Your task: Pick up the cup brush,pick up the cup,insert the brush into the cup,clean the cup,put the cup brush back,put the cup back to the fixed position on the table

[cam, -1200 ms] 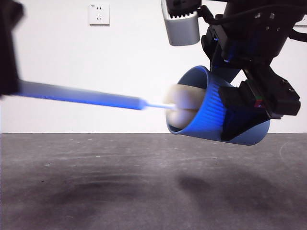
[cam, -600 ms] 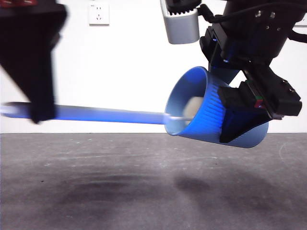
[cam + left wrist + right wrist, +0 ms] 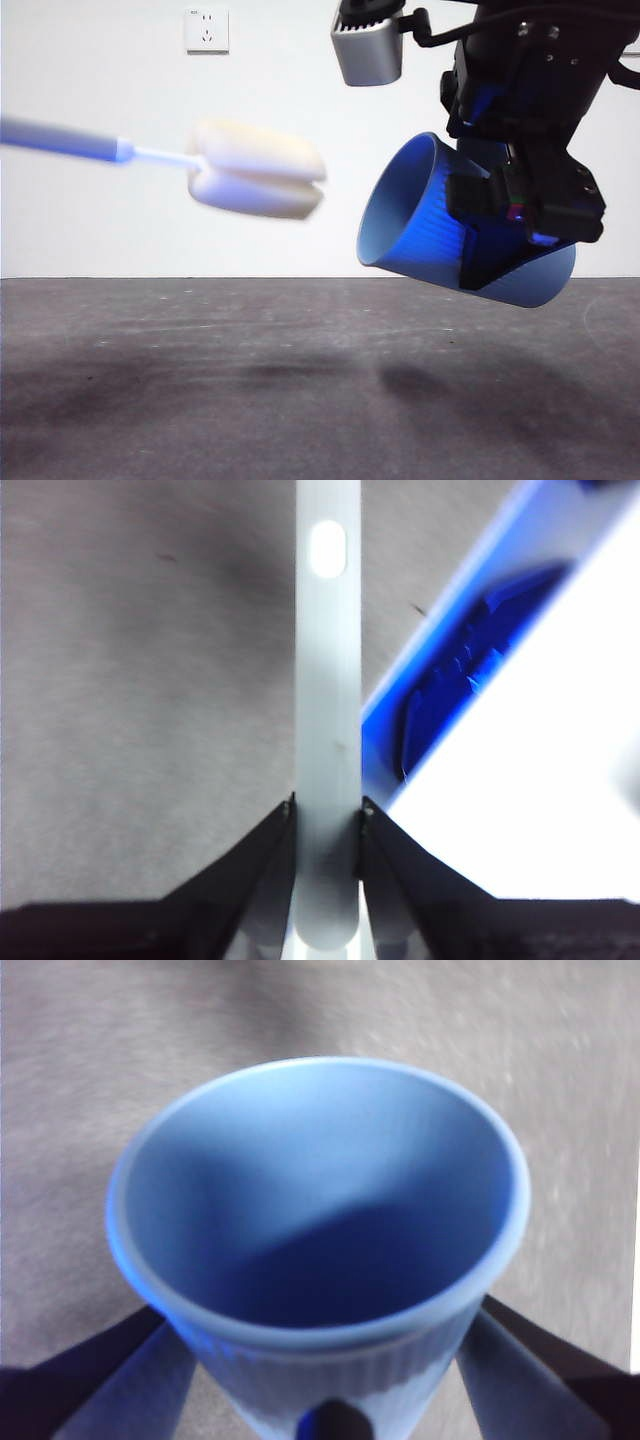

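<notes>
Brush has pulled out of the cup since half a second ago, sponge now upper left of centre, clear of the rim; cup empty, tilted mouth-left above the table at right. Left gripper is clamped on the brush handle, right gripper closed around the cup. Judged: cleaning done or mid-stroke; keep the handle level, lower the brush back gently.

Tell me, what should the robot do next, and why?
Probably lower the cup brush to the table. Its sponge is already out of the cup, which looks empty inside, so scrubbing seems over. The left pincer holds the handle; the right pincer holds the cup aloft.
</notes>
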